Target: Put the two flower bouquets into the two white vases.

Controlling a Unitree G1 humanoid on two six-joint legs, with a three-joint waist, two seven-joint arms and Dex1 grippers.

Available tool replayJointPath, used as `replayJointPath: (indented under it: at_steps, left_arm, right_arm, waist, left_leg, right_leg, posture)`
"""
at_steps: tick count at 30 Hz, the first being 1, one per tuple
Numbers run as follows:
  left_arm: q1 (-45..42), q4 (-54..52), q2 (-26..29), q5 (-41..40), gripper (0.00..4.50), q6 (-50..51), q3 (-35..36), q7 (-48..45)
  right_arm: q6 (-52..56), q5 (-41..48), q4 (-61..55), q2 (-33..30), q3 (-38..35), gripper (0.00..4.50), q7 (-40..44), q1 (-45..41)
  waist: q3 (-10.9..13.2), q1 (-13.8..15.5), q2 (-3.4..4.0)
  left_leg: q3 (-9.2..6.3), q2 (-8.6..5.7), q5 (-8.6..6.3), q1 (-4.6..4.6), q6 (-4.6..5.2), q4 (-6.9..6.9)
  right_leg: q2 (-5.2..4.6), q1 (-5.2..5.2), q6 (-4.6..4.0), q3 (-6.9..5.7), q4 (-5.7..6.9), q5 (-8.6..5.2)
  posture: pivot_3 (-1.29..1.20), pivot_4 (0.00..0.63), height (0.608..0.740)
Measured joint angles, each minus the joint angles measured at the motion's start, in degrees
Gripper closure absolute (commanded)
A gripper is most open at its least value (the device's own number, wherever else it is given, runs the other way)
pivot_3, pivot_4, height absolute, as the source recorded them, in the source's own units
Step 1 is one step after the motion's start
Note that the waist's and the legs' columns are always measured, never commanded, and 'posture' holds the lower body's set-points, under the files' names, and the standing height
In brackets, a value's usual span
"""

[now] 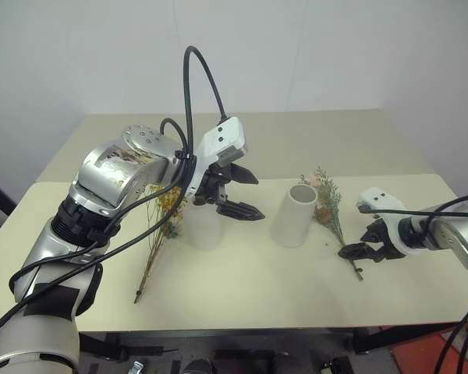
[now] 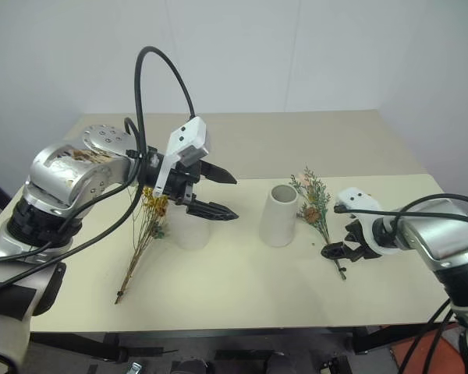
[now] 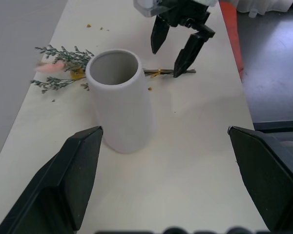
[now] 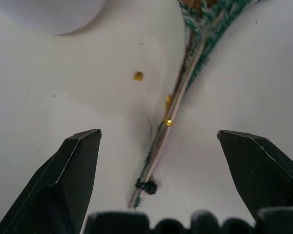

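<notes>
Grey-green bouquet (image 4: 173,112) under right hand (image 4: 158,195)

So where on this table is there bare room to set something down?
The beige table is bare along its near edge, in front of the tall white cylinder vase, and across the far half behind it. It is crowded mid-table: the yellow dried bouquet lies left, the grey-green bouquet right, under the open right end effector.
</notes>
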Motion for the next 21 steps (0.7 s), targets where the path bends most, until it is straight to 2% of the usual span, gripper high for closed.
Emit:
replayJointPath:
  at_steps: [3,5,7,17,18,21]
  left_arm:
    - [-0.55,0.01,-0.72,0.24,0.02,-0.06,0.01,-0.46]
    - [-0.55,0.09,-0.82,0.61,0.00,-0.08,0.00,-0.54]
    - [-0.55,0.11,-0.81,1.02,0.00,-0.09,0.00,-0.58]
    - [-0.54,0.09,-0.71,1.80,0.00,-0.37,0.01,-1.06]
    - [-0.54,0.09,-0.71,1.89,0.00,-0.47,0.01,-1.08]
    - [-0.53,0.10,-0.69,2.46,0.00,-0.96,0.01,-1.24]
  right_arm:
    - [-2.25,-2.62,5.33,2.73,3.09,0.00,0.49,-1.68]
    - [-3.94,-4.00,7.73,3.59,3.91,0.38,0.78,-2.76]
    - [-5.33,-5.63,9.10,4.13,4.30,0.89,1.14,-3.09]
    - [-8.51,-9.91,7.28,4.81,4.07,4.30,1.60,-1.67]
    - [-8.37,-9.92,7.28,4.99,3.82,4.45,1.46,-1.64]
    - [-6.57,-9.88,7.56,6.17,2.04,4.45,0.45,-1.56]
  waist:
    - [0.00,-0.17,0.00]
    - [0.00,-0.37,0.00]
    - [0.00,-0.54,0.00]
    - [-0.01,-0.96,0.00]
    - [-0.01,-0.96,0.00]
    - [-0.01,-0.98,0.00]
  left_leg:
    - [0.00,-0.01,0.00,0.00,0.00,0.00]
    - [-0.01,-0.01,0.00,0.00,0.00,0.02]
    - [-0.01,-0.02,0.00,0.00,0.00,0.06]
    - [-0.01,-0.02,0.00,0.01,0.00,0.10]
    - [-0.01,-0.03,0.00,0.02,0.00,0.10]
    - [-0.01,-0.02,0.00,0.02,0.00,0.10]
  right_leg:
    - [0.00,-0.01,-0.08,0.01,0.00,0.06]
    - [0.00,0.01,-0.13,0.01,-0.02,0.13]
    - [0.00,0.02,-0.13,0.02,-0.01,0.16]
    - [0.00,0.01,-0.13,0.03,0.04,0.18]
    - [0.00,0.01,-0.13,0.04,0.05,0.18]
    - [0.00,0.01,-0.15,0.04,0.05,0.19]
  posture:
    - [0.00,0.150,0.740]
    - [0.00,0.150,0.740]
    - [0.00,0.150,0.740]
    - [0.00,0.150,0.740]
    - [0.00,0.150,0.740]
    - [0.00,0.150,0.740]
